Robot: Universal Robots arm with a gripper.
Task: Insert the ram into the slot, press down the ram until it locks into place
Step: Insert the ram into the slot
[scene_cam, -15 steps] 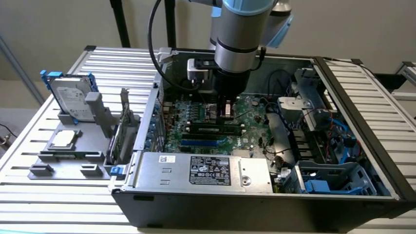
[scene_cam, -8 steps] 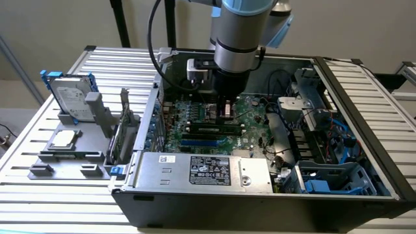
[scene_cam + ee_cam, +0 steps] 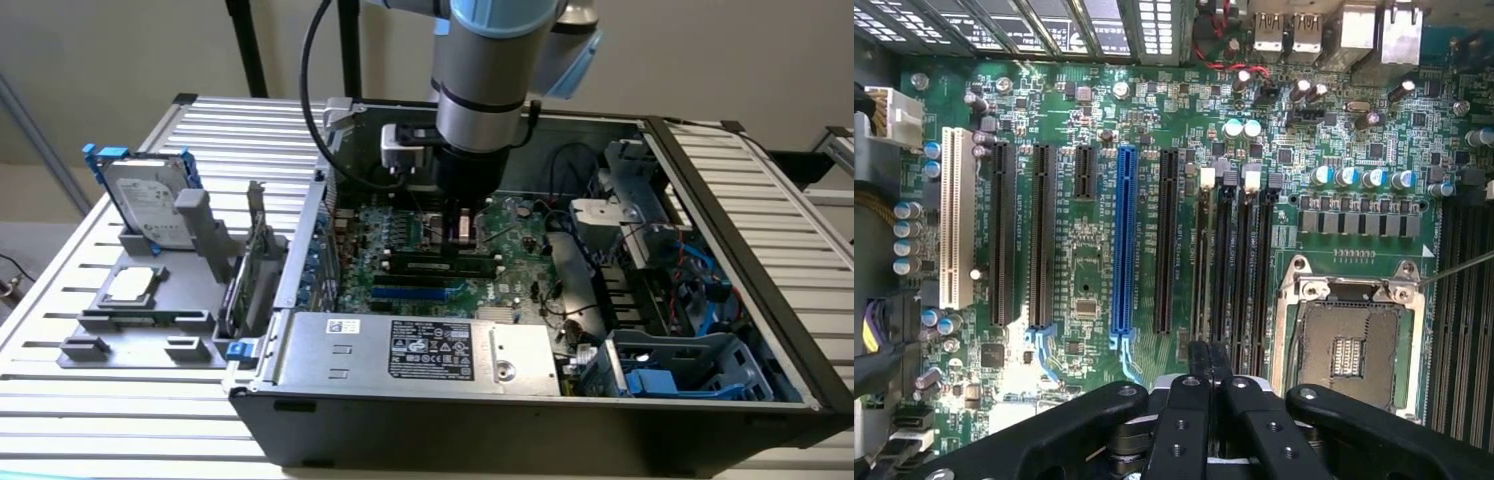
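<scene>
We see the gripper (image 3: 461,228) lowered inside the open computer case (image 3: 534,420), over the motherboard (image 3: 1084,290). Its fingers (image 3: 1199,365) are pressed together, holding nothing we can make out. A ram (image 3: 435,265) sits in a black slot (image 3: 441,273), just on the near side of the gripper, beyond the power supply (image 3: 427,350).

Probably a robotics lab: open computer case (image 3: 534,400) on slatted aluminium workbench (image 3: 120,420), parts fixture (image 3: 147,310) alongside.

Wall (image 3: 120,50): plain beige, evenly lit.
Counter (image 3: 94,420): ribbed silver metal slats.
Poles (image 3: 250,50): two black uprights behind the counter.
</scene>
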